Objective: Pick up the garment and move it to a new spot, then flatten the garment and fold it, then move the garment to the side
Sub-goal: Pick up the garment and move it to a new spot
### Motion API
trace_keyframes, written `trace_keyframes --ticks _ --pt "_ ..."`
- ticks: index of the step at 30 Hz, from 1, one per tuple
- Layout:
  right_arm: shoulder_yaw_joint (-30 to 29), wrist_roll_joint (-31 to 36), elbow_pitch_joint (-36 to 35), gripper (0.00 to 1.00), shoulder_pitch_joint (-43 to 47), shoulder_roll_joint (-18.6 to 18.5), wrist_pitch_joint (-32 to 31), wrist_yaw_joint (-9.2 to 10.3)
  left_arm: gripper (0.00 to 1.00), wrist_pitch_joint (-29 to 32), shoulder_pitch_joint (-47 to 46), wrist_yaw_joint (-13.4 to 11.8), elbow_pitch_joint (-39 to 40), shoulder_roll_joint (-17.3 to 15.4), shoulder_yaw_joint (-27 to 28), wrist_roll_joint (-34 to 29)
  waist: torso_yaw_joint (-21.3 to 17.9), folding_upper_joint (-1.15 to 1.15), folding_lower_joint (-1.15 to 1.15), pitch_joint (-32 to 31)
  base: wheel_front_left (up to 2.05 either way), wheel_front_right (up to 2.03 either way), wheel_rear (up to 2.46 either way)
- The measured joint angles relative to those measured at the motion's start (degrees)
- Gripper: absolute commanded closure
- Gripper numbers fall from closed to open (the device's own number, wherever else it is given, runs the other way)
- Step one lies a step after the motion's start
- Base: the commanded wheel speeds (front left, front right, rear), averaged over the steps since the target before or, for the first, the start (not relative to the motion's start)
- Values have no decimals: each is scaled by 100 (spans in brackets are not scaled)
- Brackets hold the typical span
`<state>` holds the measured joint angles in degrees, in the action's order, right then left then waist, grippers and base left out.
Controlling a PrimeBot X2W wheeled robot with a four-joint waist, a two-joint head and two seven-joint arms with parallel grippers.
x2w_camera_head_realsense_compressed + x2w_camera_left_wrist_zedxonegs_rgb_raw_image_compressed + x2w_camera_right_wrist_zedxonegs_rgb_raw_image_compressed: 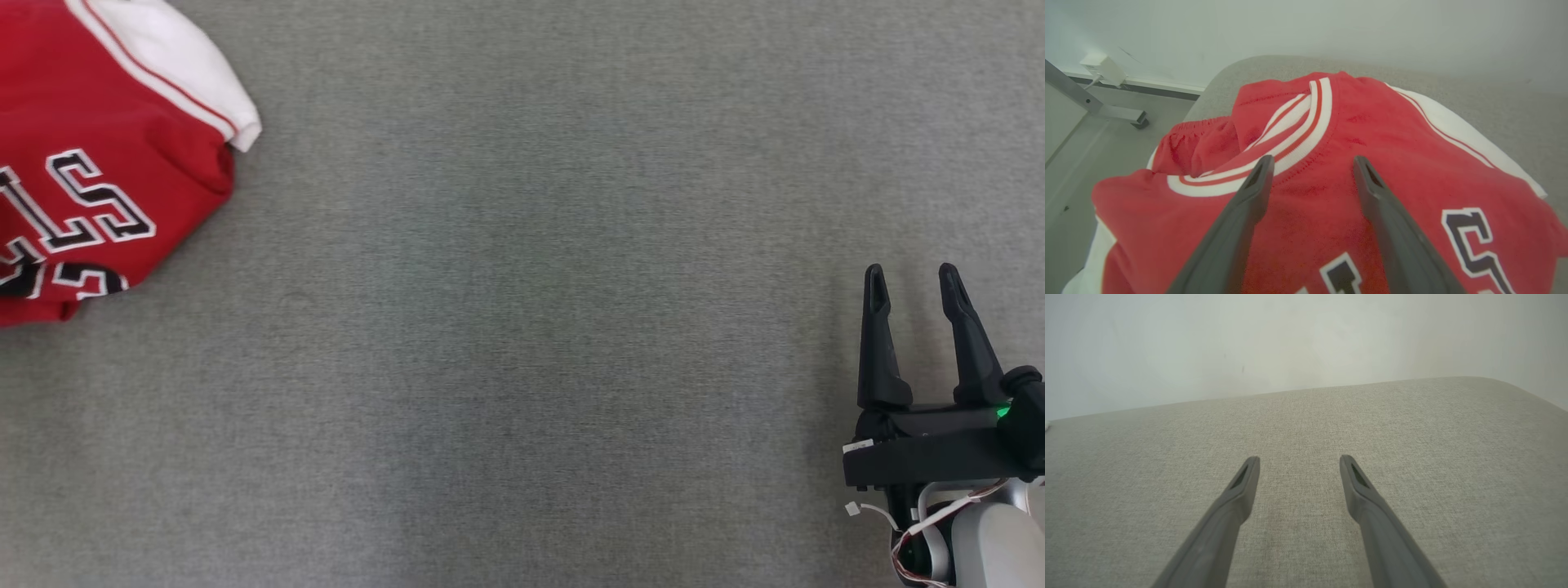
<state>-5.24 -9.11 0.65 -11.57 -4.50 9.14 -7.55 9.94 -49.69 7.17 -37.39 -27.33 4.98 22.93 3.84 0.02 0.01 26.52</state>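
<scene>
Garment [98, 180]: red jersey, likely soft, light and limp, heaped at table's [522, 327] left edge; probably best pinched at ribbed collar [1306, 130]; left gripper [1312, 163] spread over that edge, right gripper [912, 276] spread, empty, at table's right.

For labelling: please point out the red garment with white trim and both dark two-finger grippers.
red garment with white trim [106, 122]: head view, red cloth above the lettering.
left gripper [1312, 159]: left wrist view, midway between its fingertips.
right gripper [910, 269]: head view, midway between its fingertips.
</scene>
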Motion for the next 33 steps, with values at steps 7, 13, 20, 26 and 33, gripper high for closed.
trace_keyframes --ticks 7,13,20,26,33 --pt "-20 -4 3 0 -1 13 33 0 0 1001 94 25 -391 -116 -304 394 -267 0 -1 40 0 0 0" --pt "-4 -4 51 0 8 42 81 0 100 758 202 32 -368 -194 -480 398 -335 0 -1 -40 0 0 0" --pt "27 -46 181 0 41 64 152 0 100 -245 58 -110 32 -372 -608 -16 -265 -1 -1 -300 0 0 0" --pt "137 -151 414 0 85 103 260 0 100 -776 -298 -103 616 -511 -776 -264 -208 -1 -1 -628 0 0 0" --pt "178 -270 726 0 108 140 447 0 100 -937 -961 -52 1689 -530 -1299 -561 -351 -2 -2 -997 0 0 0"
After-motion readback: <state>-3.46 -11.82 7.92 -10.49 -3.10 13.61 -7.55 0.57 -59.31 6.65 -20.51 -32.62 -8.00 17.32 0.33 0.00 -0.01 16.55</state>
